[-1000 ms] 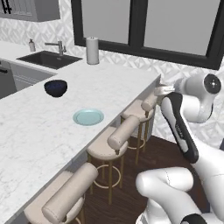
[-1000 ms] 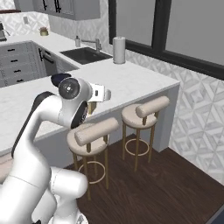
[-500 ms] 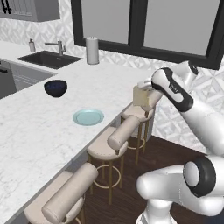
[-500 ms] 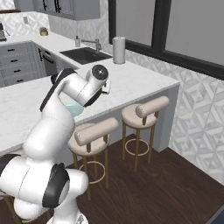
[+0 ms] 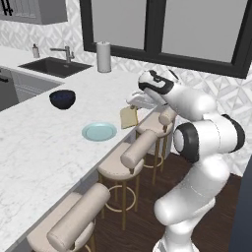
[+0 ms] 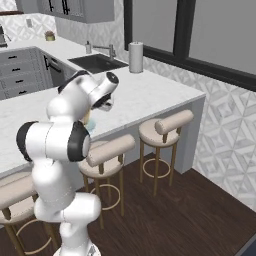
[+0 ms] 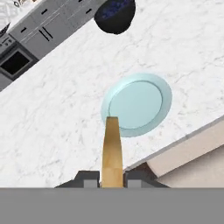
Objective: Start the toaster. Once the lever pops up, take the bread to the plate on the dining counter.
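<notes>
1. the fingers [image 7: 112,178] are closed tight on the bread [image 7: 112,151], one dark tip on each flat face of the slice, near its one end in the hand view.
2. in the hand view the bread shows edge-on as a narrow tan strip that runs from the fingers toward the plate [image 7: 136,104]; its far end overlaps the plate's near rim in the picture.
3. in the left base view the bread [image 5: 129,117] hangs upright under the fingers [image 5: 131,105], in the air just beside the plate [image 5: 99,131] on the window side; it is not touching the plate.
4. the plate lies flat on the white marble tabletop [image 5: 44,142], close to that tabletop's overhanging edge, light blue-green and bare.
5. a dark blue bowl [image 5: 62,99] stands on the tabletop beyond the plate, well apart from it; in the hand view the bowl [image 7: 115,15] sits past the plate's far rim.
6. padded bar stools [image 5: 139,149] stand in a row under the tabletop edge, near the plate.
7. a paper towel roll [image 5: 103,57] stands upright at the far end of the tabletop, far from the plate, beside the dark sink [image 5: 55,67].
8. in the right base view the arm's white body covers the fingers and most of the bread; a sliver of the plate [image 6: 91,124] shows behind it.
</notes>
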